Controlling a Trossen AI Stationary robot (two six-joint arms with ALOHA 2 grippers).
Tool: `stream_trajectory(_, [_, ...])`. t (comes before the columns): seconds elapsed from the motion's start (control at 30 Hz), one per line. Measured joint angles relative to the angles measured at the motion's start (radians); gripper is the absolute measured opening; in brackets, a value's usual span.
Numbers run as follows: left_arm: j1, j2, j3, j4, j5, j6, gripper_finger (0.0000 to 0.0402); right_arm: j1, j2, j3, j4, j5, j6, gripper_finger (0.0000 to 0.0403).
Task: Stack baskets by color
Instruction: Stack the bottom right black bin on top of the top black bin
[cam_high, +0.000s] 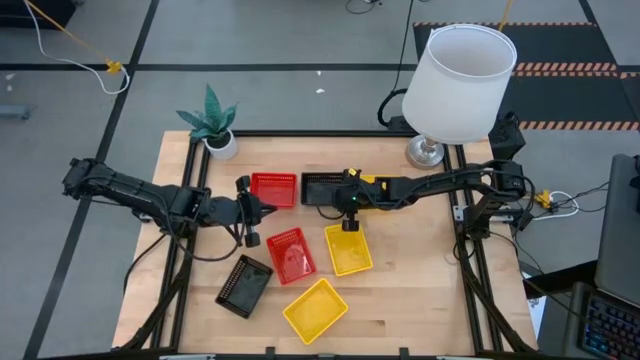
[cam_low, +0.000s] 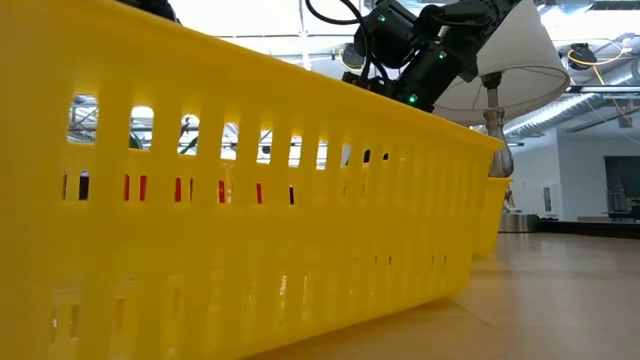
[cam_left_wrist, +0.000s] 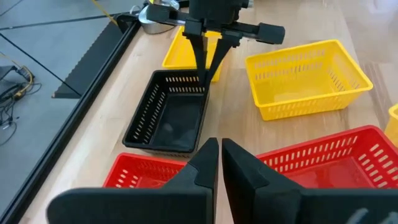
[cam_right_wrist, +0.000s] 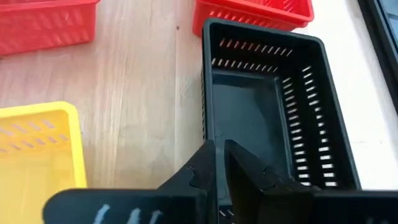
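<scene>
On the table lie a black basket (cam_high: 318, 188), a red basket (cam_high: 273, 188) beside it, and a red (cam_high: 291, 253) and a yellow (cam_high: 347, 248) basket nearer. A second black one (cam_high: 244, 285) and a second yellow one (cam_high: 315, 308) sit near the front. Another yellow basket (cam_left_wrist: 184, 51) lies under the right arm. All rest flat on their bottoms. My right gripper (cam_high: 336, 195) is shut and empty at the far black basket (cam_left_wrist: 168, 115). My left gripper (cam_high: 266, 208) hovers shut and empty between the two red baskets (cam_left_wrist: 219, 155). My right gripper has its fingertips (cam_left_wrist: 205, 73) together at the black basket's long front wall, near its right end. The fingers slant down from the right. In the right wrist view the fingers (cam_right_wrist: 208, 163) hide part of that wall. The basket sits flat on the table.
A white lamp (cam_high: 460, 80) stands at the far right corner and a potted plant (cam_high: 212, 125) at the far left. In the low view the front yellow basket (cam_low: 250, 220) fills most of the picture. Bare wood shows at the table's right (cam_high: 430, 270).
</scene>
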Motion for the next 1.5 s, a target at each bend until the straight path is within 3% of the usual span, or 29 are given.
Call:
stream_trajectory(0.5, [0.000,0.000,0.000,0.000,0.000,0.001,0.0026,0.000,-0.007,0.000,-0.008,0.059,0.006,0.0115])
stream_trajectory(1.07, [0.000,0.000,0.000,0.000,0.000,0.004,0.0026,-0.027,-0.007,0.000,-0.078,-0.027,0.059,0.0016])
stream_trajectory(1.5, [0.000,0.000,0.000,0.000,0.000,0.004,0.0026,-0.028,-0.007,0.000,-0.076,-0.116,0.093,0.0001])
